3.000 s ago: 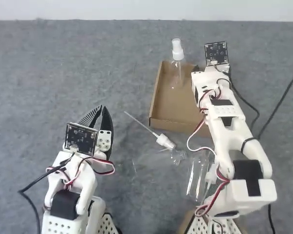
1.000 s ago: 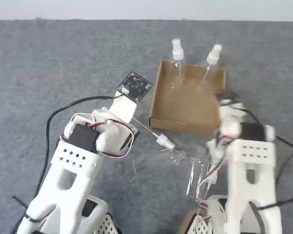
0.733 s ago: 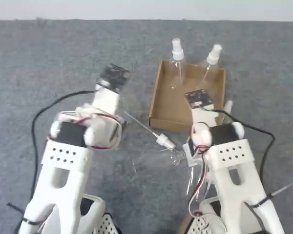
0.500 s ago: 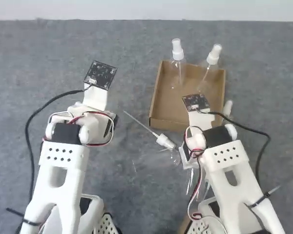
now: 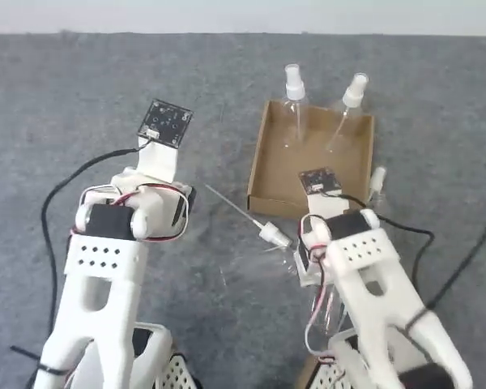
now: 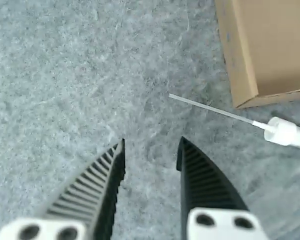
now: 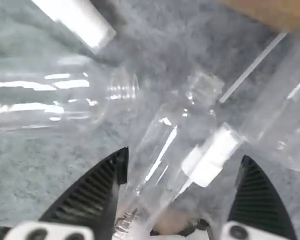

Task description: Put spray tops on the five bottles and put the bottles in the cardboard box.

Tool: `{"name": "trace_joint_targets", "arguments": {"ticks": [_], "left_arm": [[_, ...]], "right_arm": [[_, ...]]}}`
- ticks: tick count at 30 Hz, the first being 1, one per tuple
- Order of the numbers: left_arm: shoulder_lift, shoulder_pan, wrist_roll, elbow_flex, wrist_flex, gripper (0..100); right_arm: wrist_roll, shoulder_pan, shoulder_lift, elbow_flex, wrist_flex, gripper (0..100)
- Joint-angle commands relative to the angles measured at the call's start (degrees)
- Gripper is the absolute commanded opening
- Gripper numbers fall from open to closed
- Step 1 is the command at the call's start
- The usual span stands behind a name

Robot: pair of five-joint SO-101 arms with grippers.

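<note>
Closing the wide-spread right gripper (image 7: pixel 184 156) on the round uncapped bottle (image 7: pixel 197 102) may make it slip toward the neighbouring bottles (image 7: pixel 50 97).

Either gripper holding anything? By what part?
Nothing held: left gripper open over carpet; right gripper open, straddling an uncapped bottle without clamping it.

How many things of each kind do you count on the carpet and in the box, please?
Bottles with spray tops, standing in the box: 2
Bottles without tops, lying on the carpet: 3
Loose spray tops: 3
Cardboard box: 1
Total: 9
</note>
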Motion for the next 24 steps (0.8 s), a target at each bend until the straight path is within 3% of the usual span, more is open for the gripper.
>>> {"name": "trace_joint_targets", "arguments": {"ticks": [1,4,10,24], "left_arm": [[-0.2,-0.3,0.5,-1.2,-1.0,16],[-0.2,-0.3,0.5,-1.2,-1.1,16],[-0.1,-0.3,0.5,-1.2,-1.2,16],[0.0,-0.3,0.5,-1.2,-1.2,16]], "right_arm": [[-0.9,-0.6,7.6,-3.3,-2.5,28.1],[-0.9,0.0,11.4,-2.8,-6.1,25.5],[-0.3,0.0,11.6,-2.2,-8.9,9.3],[12.0,0.0,-11.4,-5.4,5.8,8.0]]}}
